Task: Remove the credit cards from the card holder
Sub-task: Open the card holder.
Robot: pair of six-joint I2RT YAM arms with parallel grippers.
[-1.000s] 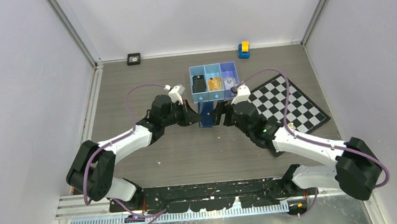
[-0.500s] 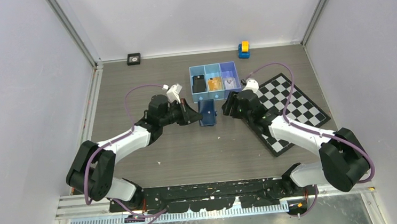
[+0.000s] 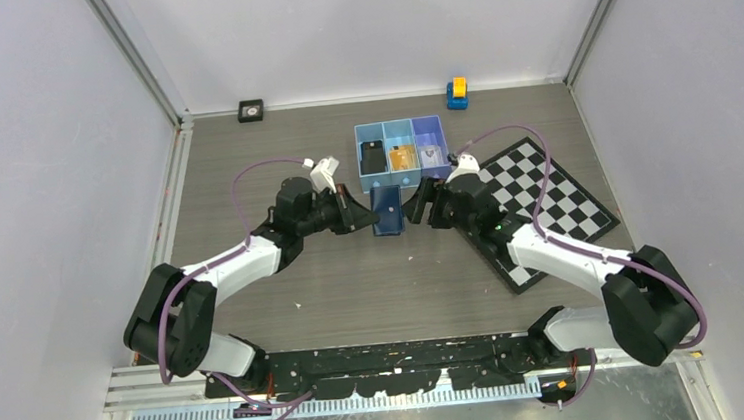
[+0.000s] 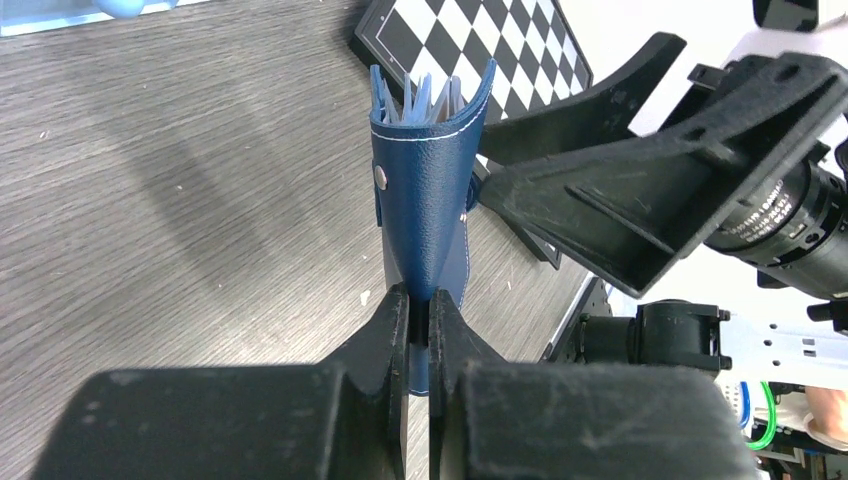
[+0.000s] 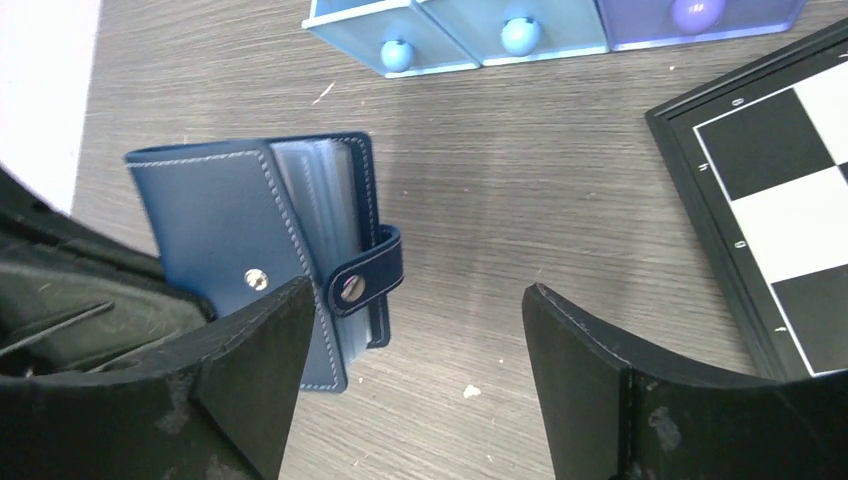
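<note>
Between the clamped fingers of the left gripper [image 4: 420,305], we see the card holder [image 4: 425,210], pinched by one edge and standing on end. It reaches away from those fingertips and its far end fans open, showing light-blue inner leaves. We cannot tell whether any cards sit in them. From the right wrist, the navy cover [image 5: 250,250] is parted over clear sleeves [image 5: 315,185], and its strap [image 5: 365,280] with a metal snap hangs at the side, unfastened.

Just across the holder, the right gripper [image 5: 415,300] faces the left one with its jaws spread wide and nothing between them. The holder lies toward one of its fingers [image 5: 255,365], which overlaps the holder's corner; we cannot say if they touch.

Seen from above, the holder [image 3: 385,212] is held up between the two grippers, left [image 3: 360,216] and right [image 3: 413,210], above the grey table [image 3: 354,282]. Just beyond both sets of fingertips sits the light-blue tray [image 3: 391,179], with an orange-gold card [image 3: 403,156] in its middle compartment. Behind the right gripper and under its arm lies the chessboard [image 3: 547,196].
</note>
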